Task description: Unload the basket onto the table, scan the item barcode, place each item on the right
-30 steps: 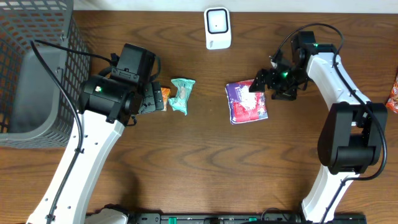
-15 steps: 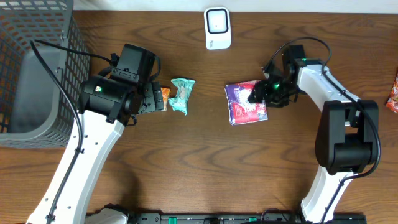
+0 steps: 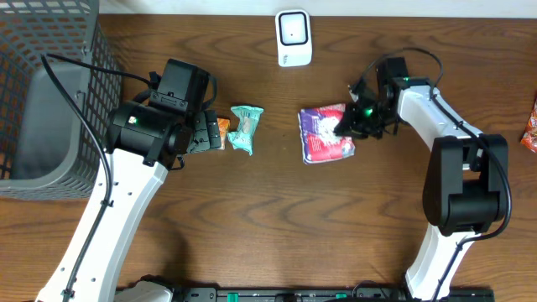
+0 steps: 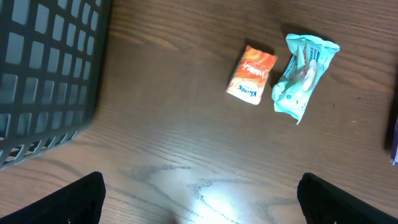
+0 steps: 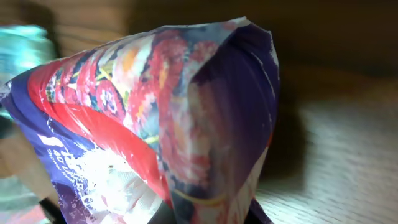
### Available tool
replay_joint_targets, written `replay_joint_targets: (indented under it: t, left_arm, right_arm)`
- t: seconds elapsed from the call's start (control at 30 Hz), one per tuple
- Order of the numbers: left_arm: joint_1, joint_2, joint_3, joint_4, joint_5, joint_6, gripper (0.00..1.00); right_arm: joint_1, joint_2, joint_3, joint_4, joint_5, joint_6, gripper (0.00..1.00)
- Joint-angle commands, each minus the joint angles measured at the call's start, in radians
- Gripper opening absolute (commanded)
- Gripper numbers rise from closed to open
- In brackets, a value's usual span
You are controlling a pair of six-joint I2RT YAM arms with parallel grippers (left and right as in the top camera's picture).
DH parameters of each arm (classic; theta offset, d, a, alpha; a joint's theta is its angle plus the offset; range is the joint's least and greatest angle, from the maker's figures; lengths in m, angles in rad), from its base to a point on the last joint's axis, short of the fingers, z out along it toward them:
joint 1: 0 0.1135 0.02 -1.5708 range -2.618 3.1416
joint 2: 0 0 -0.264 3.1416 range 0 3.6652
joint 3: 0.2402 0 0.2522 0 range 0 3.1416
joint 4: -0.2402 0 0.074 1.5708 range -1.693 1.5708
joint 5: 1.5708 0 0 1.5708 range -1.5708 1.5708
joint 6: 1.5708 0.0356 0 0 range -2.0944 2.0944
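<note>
Far from basket [image 3: 50, 42], right tool [image 3: 350, 125] clamps pouch [image 3: 324, 139]

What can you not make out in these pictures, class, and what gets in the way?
Barcode on the purple bag: unseen in every view; right wrist shows only a crumpled printed face.
Fingertips of the right tool: overhead, lost in dark shapes; right wrist, bag fills the frame.
Most of the orange packet: overhead, under the left tool.
Rest of the red-orange item: overhead, cut by right edge.

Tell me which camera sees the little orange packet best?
The left wrist view: the orange packet lies whole and unobstructed. Overhead, only its edge peeks beside the left gripper. The right wrist view misses it.
</note>
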Motion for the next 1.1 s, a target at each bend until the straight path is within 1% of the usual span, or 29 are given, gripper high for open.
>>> replay_joint_targets:
  t: [0.0, 0.13, 0.27, 0.33, 0.47, 0.6, 0.7, 0.93, 1.07]
  left_arm:
    - [0.005, -0.005, 0.008, -0.003, -0.002, -0.009, 0.98]
    - [0.005, -0.005, 0.008, -0.003, -0.002, -0.009, 0.98]
    - [0.005, -0.005, 0.008, -0.003, -0.002, -0.009, 0.98]
    - [0.005, -0.005, 0.008, -0.003, -0.002, -0.009, 0.98]
    - [0.005, -0.005, 0.008, -0.003, -0.002, -0.009, 0.98]
    - [0.005, -0.005, 0.008, -0.003, -0.002, -0.009, 0.98]
    - [0.005, -0.005, 0.008, -0.003, -0.002, -0.009, 0.98]
    - [0.005, -0.005, 0.008, -0.003, -0.002, -0.009, 0.98]
    - [0.005, -0.005, 0.008, -0.003, -0.002, -0.009, 0.98]
  right_arm:
    - [0.015, -0.002, 0.088, 0.017, -0.075, 0.040, 0.01]
    - [0.027, -0.002, 0.126, 0.134, -0.075, 0.183, 0.01]
    - [0.046, -0.001, 0.128, 0.354, -0.074, 0.394, 0.01]
    - [0.061, -0.001, 0.128, 0.475, -0.069, 0.445, 0.01]
    - [0.096, -0.001, 0.128, 0.653, 0.048, 0.590, 0.01]
    - [0.139, -0.001, 0.128, 0.762, 0.228, 0.652, 0.01]
    - [0.161, 0.004, 0.128, 0.819, 0.314, 0.682, 0.01]
    - [0.179, 0.063, 0.128, 1.004, 0.333, 0.793, 0.01]
    - [0.179, 0.108, 0.128, 1.040, 0.341, 0.822, 0.01]
